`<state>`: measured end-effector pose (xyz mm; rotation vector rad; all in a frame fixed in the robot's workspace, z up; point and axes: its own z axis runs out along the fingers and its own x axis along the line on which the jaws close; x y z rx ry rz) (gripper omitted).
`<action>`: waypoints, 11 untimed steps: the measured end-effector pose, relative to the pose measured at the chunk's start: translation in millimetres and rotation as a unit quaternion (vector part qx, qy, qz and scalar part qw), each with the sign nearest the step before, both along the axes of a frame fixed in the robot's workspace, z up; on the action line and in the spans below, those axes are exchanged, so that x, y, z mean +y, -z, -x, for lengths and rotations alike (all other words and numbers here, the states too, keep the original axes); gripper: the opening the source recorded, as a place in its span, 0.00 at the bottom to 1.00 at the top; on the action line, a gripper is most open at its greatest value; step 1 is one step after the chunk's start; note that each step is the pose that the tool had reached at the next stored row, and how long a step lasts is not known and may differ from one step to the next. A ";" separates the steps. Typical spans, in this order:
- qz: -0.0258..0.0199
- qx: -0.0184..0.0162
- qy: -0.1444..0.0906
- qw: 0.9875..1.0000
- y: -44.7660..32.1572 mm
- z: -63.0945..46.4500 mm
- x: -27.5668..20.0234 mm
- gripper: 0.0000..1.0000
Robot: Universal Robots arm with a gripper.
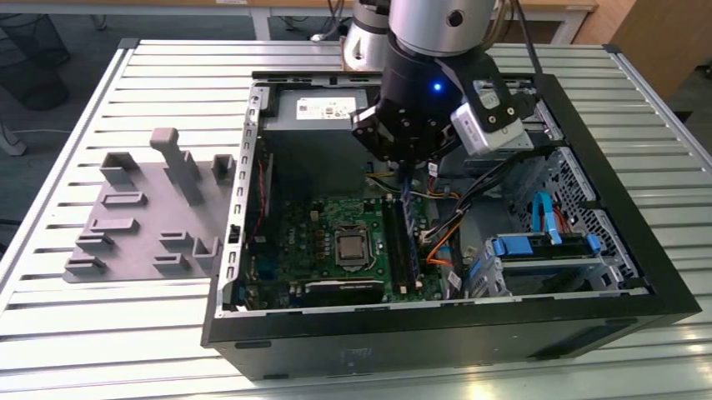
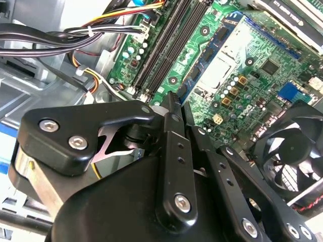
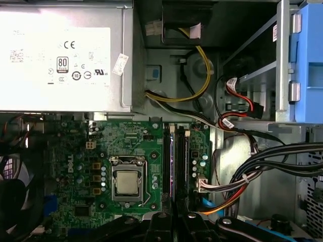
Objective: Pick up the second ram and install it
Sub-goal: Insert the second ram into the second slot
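The second ram (image 3: 176, 166) is a thin dark strip seen edge-on, running lengthwise between the long black memory slots (image 3: 166, 161) of the green motherboard (image 3: 65, 166). My gripper (image 3: 176, 222) is shut on the ram, one black finger on each side of it. In the exterior view the gripper (image 1: 406, 173) hangs inside the open computer case (image 1: 445, 333), with the ram (image 1: 409, 218) reaching down from it to the slots (image 1: 398, 250). Whether the ram touches a slot I cannot tell. In the second wrist view the closed fingers (image 2: 171, 108) point at the slots (image 2: 166, 45).
A grey fixture plate with upright blocks (image 1: 145, 208) lies on the table at the exterior view's left. Inside the case are the power supply (image 3: 60, 55), the processor (image 3: 126, 182), cable bundles (image 3: 262, 166), a fan (image 2: 292, 146) and a blue drive cage (image 1: 539, 246).
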<state>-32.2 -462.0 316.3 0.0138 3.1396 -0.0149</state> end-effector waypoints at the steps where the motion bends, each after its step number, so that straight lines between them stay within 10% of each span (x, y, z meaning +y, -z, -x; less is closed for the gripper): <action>1: 0.000 0.000 0.000 1.000 1.8 0.0 -0.1 0.14; 11: 0.000 0.002 0.000 1.000 9.2 0.0 -0.3 0.14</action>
